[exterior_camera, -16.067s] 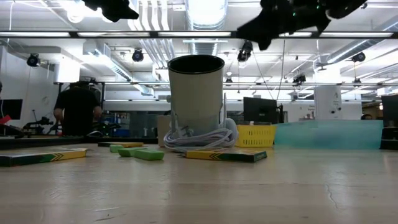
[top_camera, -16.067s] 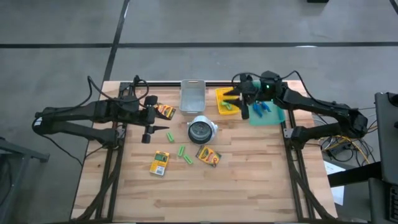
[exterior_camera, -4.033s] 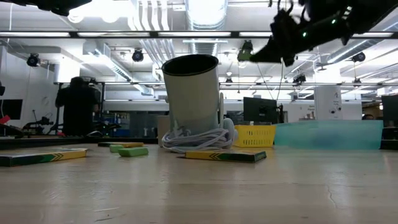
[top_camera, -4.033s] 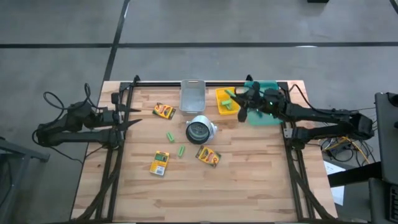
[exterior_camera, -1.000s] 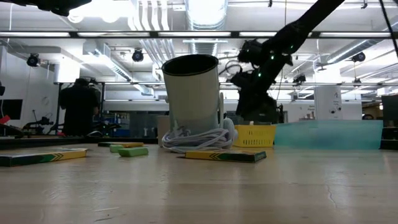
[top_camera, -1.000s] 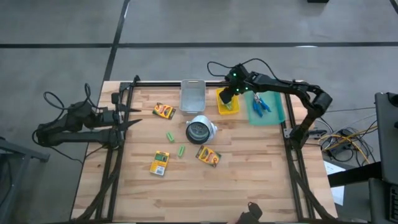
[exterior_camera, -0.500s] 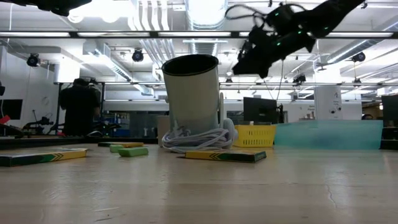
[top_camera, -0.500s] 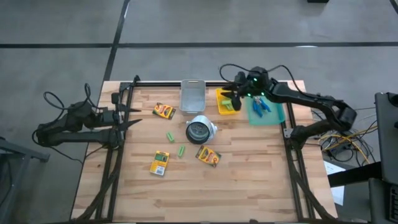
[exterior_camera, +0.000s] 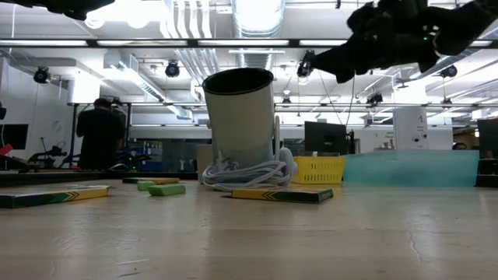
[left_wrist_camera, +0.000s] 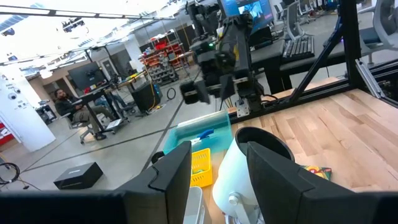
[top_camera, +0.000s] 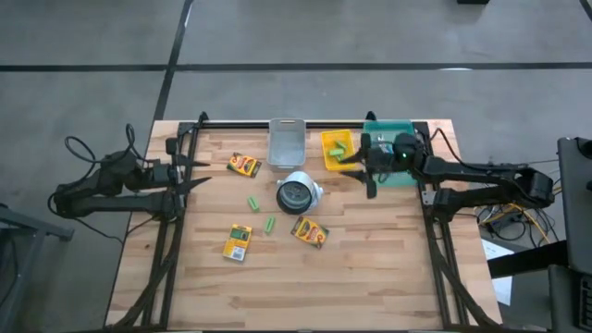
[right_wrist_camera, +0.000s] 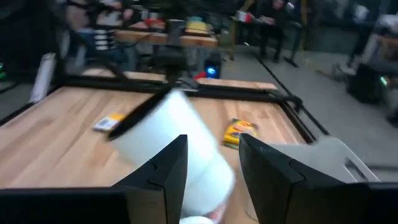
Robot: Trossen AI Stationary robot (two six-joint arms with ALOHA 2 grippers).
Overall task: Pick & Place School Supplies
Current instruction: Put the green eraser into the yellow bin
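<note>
Three yellow-and-green crayon boxes lie flat on the table: one far left, one near, one beside the white cup. Two light-green sticks lie between them, and more green pieces sit in the yellow bin. A blue-handled tool rests in the teal tray. My right gripper hangs open and empty above the table, between bin and tray. My left gripper waits open at the table's left edge.
A white cup stands mid-table with a coiled cord around its base. A clear rectangular container stands at the far edge. The near third of the wooden table is bare. A person stands in the room behind.
My right gripper has risen from low over the yellow bin and drawn back toward the table's right and near side; it now hangs high beside the bin. The left arm and the things on the table have kept still for the last few seconds.
</note>
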